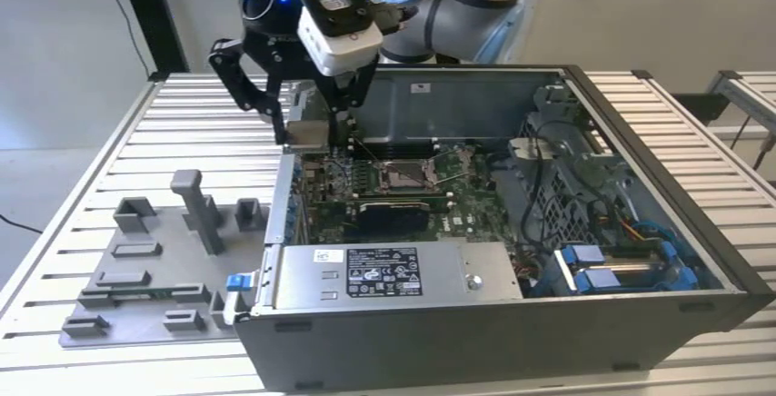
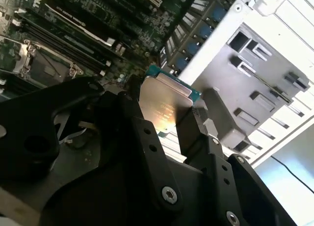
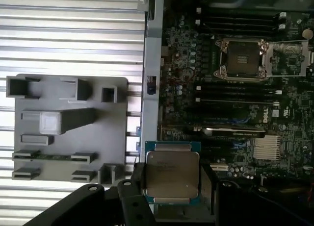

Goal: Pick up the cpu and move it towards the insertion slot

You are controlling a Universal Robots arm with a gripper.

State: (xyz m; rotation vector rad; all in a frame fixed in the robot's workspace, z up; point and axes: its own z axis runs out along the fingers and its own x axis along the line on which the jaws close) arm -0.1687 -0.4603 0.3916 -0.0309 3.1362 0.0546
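My gripper (image 1: 311,134) is shut on the cpu (image 1: 307,133), a thin square plate with a pale silver top and a green rim. It hangs in the air over the wall of the open computer case (image 1: 631,323) on the exterior view's left. Both wrist views show the cpu (image 3: 171,173) (image 2: 165,99) clamped between my black fingers (image 2: 189,126). The insertion slot (image 1: 401,175), a silver-framed square socket with a dark centre, lies on the green board inside the case, apart from the cpu and toward the exterior view's right. The slot (image 3: 244,59) (image 2: 40,64) appears in both wrist views.
A grey fixture plate (image 1: 145,278) with blocks and posts lies on the slatted metal table (image 1: 97,142) beside the case, on the exterior view's left. A power supply box (image 1: 388,273), cables and blue drive clips (image 1: 606,278) fill the near and right parts of the case.
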